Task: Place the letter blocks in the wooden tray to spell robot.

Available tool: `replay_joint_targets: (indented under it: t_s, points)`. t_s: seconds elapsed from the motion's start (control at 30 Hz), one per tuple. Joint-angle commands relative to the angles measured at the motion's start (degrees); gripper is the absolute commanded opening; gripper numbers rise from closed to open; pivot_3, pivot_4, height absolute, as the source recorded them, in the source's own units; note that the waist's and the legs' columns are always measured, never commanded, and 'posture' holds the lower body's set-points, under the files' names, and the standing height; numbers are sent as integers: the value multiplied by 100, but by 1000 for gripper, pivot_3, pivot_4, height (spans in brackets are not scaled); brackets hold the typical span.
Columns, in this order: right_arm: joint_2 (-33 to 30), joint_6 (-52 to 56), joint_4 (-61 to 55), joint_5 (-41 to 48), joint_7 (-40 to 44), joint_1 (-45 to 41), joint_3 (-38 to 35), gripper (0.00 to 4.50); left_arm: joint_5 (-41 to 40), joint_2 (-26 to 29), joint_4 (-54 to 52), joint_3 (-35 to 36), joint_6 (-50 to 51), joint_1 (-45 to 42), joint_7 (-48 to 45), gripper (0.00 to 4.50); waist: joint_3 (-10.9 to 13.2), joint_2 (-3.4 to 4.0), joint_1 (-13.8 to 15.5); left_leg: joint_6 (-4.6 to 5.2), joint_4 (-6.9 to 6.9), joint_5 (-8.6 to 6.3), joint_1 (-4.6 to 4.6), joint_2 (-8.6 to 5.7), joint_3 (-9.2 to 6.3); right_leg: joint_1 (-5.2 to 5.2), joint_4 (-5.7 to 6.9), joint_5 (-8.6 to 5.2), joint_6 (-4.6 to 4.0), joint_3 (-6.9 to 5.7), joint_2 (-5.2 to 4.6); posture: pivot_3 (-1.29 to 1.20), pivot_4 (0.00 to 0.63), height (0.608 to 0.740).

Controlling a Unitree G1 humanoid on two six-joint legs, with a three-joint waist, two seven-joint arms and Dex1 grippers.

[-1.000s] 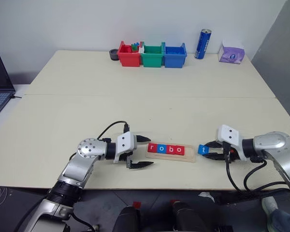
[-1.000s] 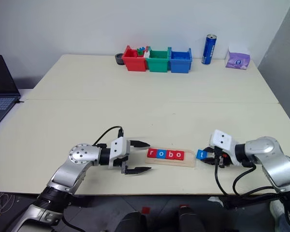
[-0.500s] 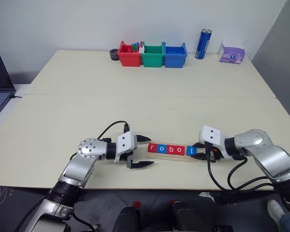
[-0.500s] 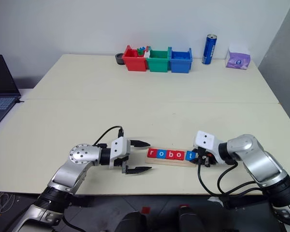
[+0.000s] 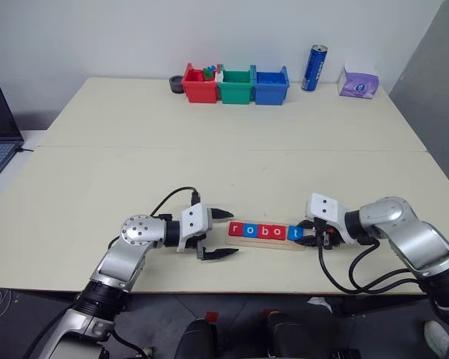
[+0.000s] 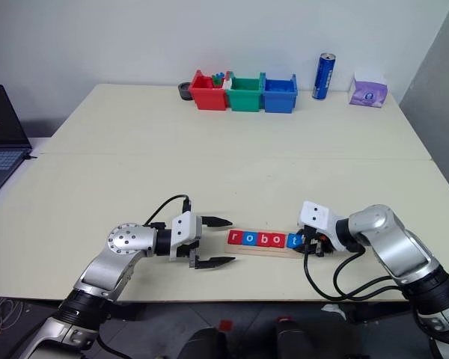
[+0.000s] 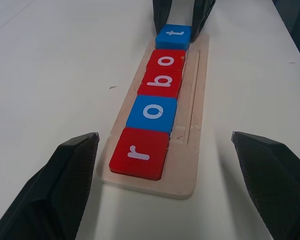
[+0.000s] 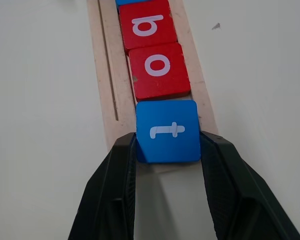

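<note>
Right wrist view puts the nearest detail first: the right gripper (image 8: 168,145), two black fingers with a fine ribbed texture, pinches a smooth flat blue square block marked t (image 8: 168,131) by its two side edges. That block sits at the right-hand end of the wooden tray (image 8: 106,75), a long narrow strip of pale unvarnished wood with a shallow groove cut along its length. Just beyond it in the tray lie a glossy red o block (image 8: 159,70) and a red b block (image 8: 147,25), edge to edge.

From the left wrist, the whole row reads r, o, b, o, t: a red r block (image 7: 139,153), a blue o block (image 7: 152,113), then the two red ones and the blue t. All five are thin with slightly rounded corners and white lowercase letters. The left gripper (image 5: 220,233) hovers just beside the tray's left end, its pointed black fingers spread wide and holding nothing.

Tray and blocks rest near the front edge of a matte cream table (image 5: 209,157). Along the far edge stand boxy plastic bins, red (image 5: 199,84), green (image 5: 236,85) and blue (image 5: 271,85), with a blue cylindrical can (image 5: 314,67) further right.
</note>
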Motion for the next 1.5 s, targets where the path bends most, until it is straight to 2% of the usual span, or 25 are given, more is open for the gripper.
replay_joint_targets:
  t_s: [0.03,0.13,0.4,0.43,0.73,0.87,1.17,1.2,1.5]
  points:
    - [0,-52,-64,7,92,-153,0,1447,3,-1,-152,26,-95,10,34,4500,0,0,0,0,0,0,0,0,0,0,0,0,0,0,0,0,150,740]
    - [31,-94,-31,-25,99,-186,7,1447,12,-3,-140,23,-101,2,38,4500,0,0,0,0,0,0,0,0,0,0,0,0,0,0,0,0,150,740]
    - [102,-194,51,-71,41,-265,-32,4331,16,-8,-121,24,-113,-4,41,4500,0,0,0,0,0,0,0,0,0,0,0,1,-1,0,0,0,150,740]
    - [104,-193,41,-64,36,-268,-47,4478,15,-7,-123,24,-113,-3,41,4500,0,0,0,0,0,0,0,0,0,0,0,1,-1,0,0,0,150,740]
    - [-140,384,-810,588,-149,214,-951,4478,3,42,-150,73,-129,59,64,4500,1,1,6,0,0,0,-1,1,-4,0,0,1,-1,-3,-1,0,150,740]
    - [-217,497,-1113,567,-425,665,-1114,3577,-6,55,-146,72,-135,73,72,4500,0,1,9,0,-1,0,-3,0,-1,0,0,1,-1,-6,-2,0,150,740]
    - [-250,485,-1126,342,-650,884,-732,202,20,12,8,22,-189,-80,44,4500,0,1,3,0,0,0,0,-1,1,0,1,-11,18,-6,0,0,150,740]
    - [-233,513,-1113,343,-669,863,-691,7,21,6,19,16,-193,-93,44,4500,0,1,3,0,0,0,0,-1,1,0,1,-11,19,-5,0,0,150,740]
    - [-85,480,-891,295,-717,631,-434,7,20,-14,-17,15,-183,-80,84,4500,1,1,-2,0,0,0,0,0,0,0,1,-10,18,-3,0,0,150,740]
